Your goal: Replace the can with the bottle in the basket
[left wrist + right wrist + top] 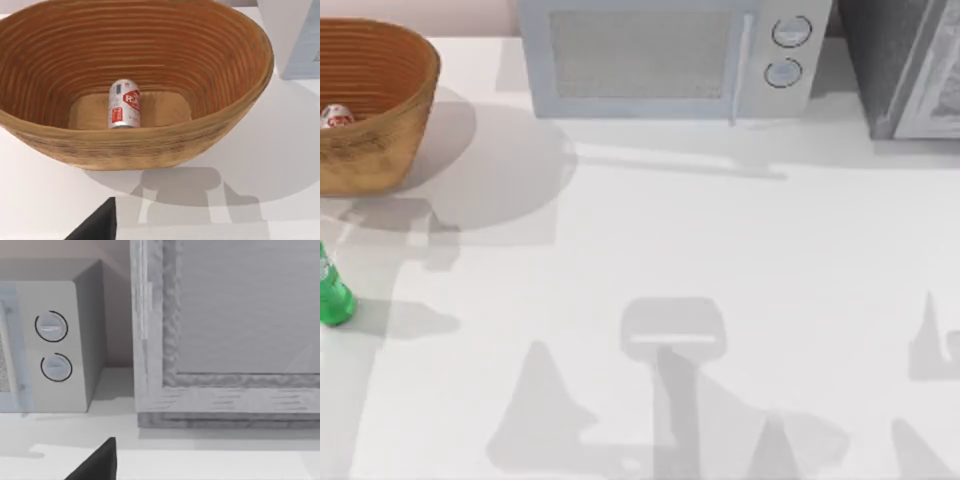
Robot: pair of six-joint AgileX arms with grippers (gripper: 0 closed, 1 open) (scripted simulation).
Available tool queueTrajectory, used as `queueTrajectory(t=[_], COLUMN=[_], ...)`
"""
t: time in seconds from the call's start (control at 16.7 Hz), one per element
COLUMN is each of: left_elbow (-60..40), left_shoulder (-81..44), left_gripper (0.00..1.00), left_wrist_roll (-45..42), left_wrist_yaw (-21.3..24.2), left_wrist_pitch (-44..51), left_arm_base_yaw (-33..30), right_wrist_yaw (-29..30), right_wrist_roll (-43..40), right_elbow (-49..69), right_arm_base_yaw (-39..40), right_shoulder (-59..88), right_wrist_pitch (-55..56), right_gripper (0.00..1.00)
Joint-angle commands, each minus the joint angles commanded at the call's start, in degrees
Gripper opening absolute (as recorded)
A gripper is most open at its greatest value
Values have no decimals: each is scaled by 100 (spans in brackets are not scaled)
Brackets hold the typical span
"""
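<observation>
Pincer state cannot be told on either arm, but the left arm is nearer the basket (pixel 150 145) at the table's far left corner, where the can (pixel 124 104) lies on its side, with the bottle (pixel 332 295) at the left edge.

White table (pixel 740 250); pale grey microwave (pixel 670 55) at back centre, w/ vertical door handle (pixel 743 65) and two round knobs (pixel 790 50) at its right. Grey textured cabinet (pixel 905 65) at back right, just beside microwave.
</observation>
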State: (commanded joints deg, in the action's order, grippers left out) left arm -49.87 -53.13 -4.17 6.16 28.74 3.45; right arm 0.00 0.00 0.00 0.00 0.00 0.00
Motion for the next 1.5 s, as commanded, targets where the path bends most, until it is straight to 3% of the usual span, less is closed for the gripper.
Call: queueTrajectory(t=[0.54,0.9,1.14,1.5], left_elbow=[-5029,-7672,-8617,-8754], left_shoulder=[-5279,-8016,-8992,-9135], left_gripper=[100,100,100,100], left_wrist_roll=[-398,-597,-668,-679], left_wrist_yaw=[603,906,1015,1031], left_wrist_pitch=[2725,4089,4571,4642], left_arm_base_yaw=[441,707,813,829], right_wrist_yaw=[0,0,0,0], right_wrist_roll=[0,0,0,0], right_elbow=[0,0,0,0], right_arm_base_yaw=[0,0,0,0], right_shoulder=[0,0,0,0], right_wrist_pitch=[0,0,0,0], right_gripper=[100,100,100,100])
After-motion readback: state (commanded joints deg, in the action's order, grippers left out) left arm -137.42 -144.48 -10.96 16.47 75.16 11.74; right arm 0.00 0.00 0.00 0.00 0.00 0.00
